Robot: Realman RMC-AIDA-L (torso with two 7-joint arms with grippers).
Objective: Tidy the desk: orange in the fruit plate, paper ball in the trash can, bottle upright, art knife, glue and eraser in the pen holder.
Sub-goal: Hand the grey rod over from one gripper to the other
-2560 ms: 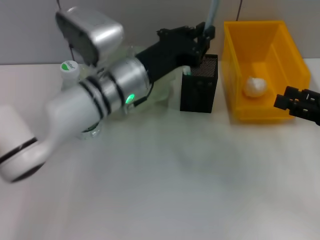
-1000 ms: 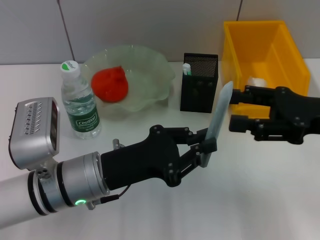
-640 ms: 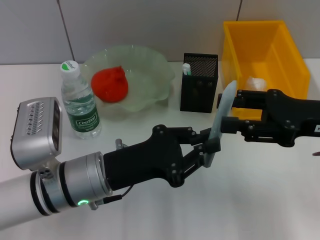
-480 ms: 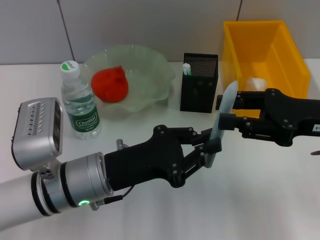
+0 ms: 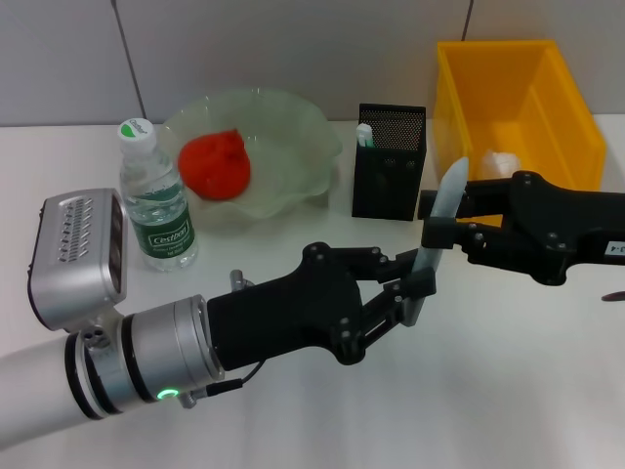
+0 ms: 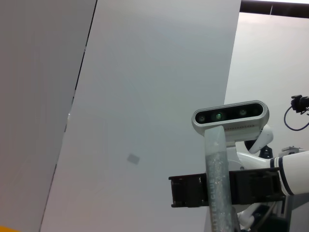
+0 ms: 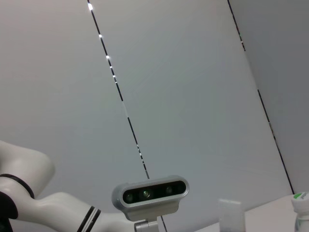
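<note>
Knife (image 5: 437, 227) mid-air above the tabletop (image 5: 488, 391), tilted, tip up, and we've got two grippers on it. Left gripper (image 5: 410, 286), reaching in from lower left w/ its black fingers curled, jaws pinched narrow on the knife's lower end. Right gripper (image 5: 437, 223) comes in from the right, jaws either side of the upper half; they look touching, but we can't tell if they're gripping yet. In the left wrist view the knife (image 6: 218, 188) runs up as a grey translucent shaft, w/ the right gripper (image 6: 212, 189) as a black bar crossing it & the right wrist camera (image 6: 231, 115) just behind the tip.

Behind the handover: pen holder (image 5: 390, 162), black mesh, upright, a white-and-green item sticking out of it, prob. the glue (image 5: 364, 134). We can't see an eraser from here. Bin (image 5: 513, 127), yellow, at the back right w/ the paper ball (image 5: 503, 161) inside, partly hidden by the right gripper. Plate (image 5: 254, 156), pale green & wavy-rimmed, back centre-left, orange (image 5: 214, 164) lying in it. Bottle (image 5: 154, 210) upright just beside the plate on its left, white cap on. Left arm's silver wrist block (image 5: 78, 256) is near the bottle, in front of it.

Right wrist view: wall, the left arm w/ its wrist camera (image 7: 149, 195) & the bottle cap (image 7: 300, 196) at the corner.
</note>
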